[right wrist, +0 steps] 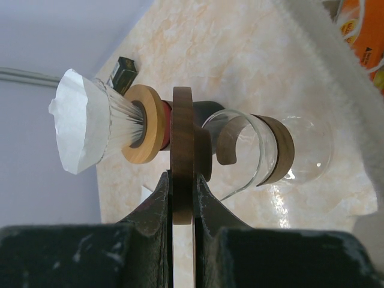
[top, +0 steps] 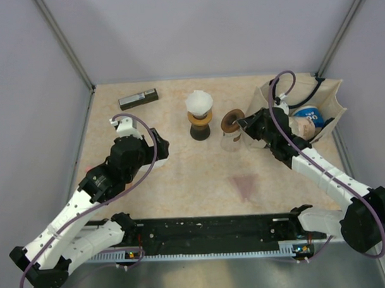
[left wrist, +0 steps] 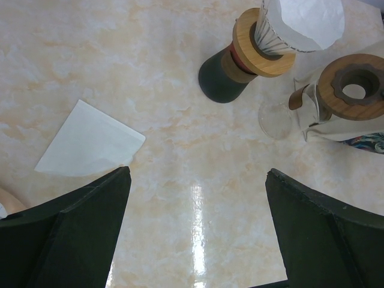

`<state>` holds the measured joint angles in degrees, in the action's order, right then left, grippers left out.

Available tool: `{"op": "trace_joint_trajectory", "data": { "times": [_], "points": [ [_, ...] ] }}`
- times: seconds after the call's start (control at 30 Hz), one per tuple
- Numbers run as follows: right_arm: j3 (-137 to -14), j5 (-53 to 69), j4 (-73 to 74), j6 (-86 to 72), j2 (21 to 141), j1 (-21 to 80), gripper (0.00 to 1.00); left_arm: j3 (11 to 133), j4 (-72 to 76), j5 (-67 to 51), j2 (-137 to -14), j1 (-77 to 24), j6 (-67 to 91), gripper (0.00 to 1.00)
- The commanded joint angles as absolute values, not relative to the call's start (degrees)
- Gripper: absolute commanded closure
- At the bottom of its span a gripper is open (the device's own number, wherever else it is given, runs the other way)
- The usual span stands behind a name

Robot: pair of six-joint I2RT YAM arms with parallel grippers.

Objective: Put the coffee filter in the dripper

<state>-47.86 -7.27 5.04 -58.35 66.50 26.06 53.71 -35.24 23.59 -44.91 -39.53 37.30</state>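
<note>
A flat white coffee filter (top: 246, 185) (left wrist: 90, 141) lies on the marble tabletop, with nothing touching it. My right gripper (top: 244, 124) (right wrist: 183, 177) is shut on the dark wooden ring (right wrist: 183, 138) of a glass dripper (top: 231, 133) (left wrist: 354, 87) (right wrist: 264, 150), which stands upright on the table. Next to it, a second dripper (top: 199, 104) (left wrist: 300, 24) (right wrist: 84, 123) holds a white filter and sits on a light wooden collar over a dark base. My left gripper (top: 160, 148) (left wrist: 197, 174) hangs open above the flat white filter, to the left of both drippers.
A black rectangular device (top: 138, 98) (right wrist: 123, 73) lies at the back left. A cloth bag (top: 327, 92) (right wrist: 336, 54) with packages stands at the back right, just behind my right gripper. Grey walls and metal posts enclose the table.
</note>
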Motion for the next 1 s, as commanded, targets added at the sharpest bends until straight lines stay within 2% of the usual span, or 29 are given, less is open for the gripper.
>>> {"op": "trace_joint_trajectory", "data": {
  "times": [0.0,0.27,0.4,0.8,0.97],
  "points": [
    [-47.02,-7.38,0.44,-59.94,67.85,25.22,0.96,53.61,-33.84,22.94,-45.44,-39.55,37.53,0.01],
    [-46.41,-6.24,0.44,-60.12,69.78,24.87,0.93,53.7,-33.84,23.03,-46.05,-39.64,37.62,0.01],
    [-46.41,-6.94,0.7,-59.5,69.35,24.87,0.88,53.61,-33.93,23.12,-46.05,-39.46,37.53,0.01],
    [-48.96,-7.12,5.01,-55.11,71.72,24.87,0.85,53.44,-34.01,23.2,-45.79,-39.46,37.53,0.01],
    [-49.48,-6.77,4.92,-55.2,71.72,24.87,0.79,53.44,-33.93,23.03,-45.62,-39.55,37.44,0.01]
  ]
}}
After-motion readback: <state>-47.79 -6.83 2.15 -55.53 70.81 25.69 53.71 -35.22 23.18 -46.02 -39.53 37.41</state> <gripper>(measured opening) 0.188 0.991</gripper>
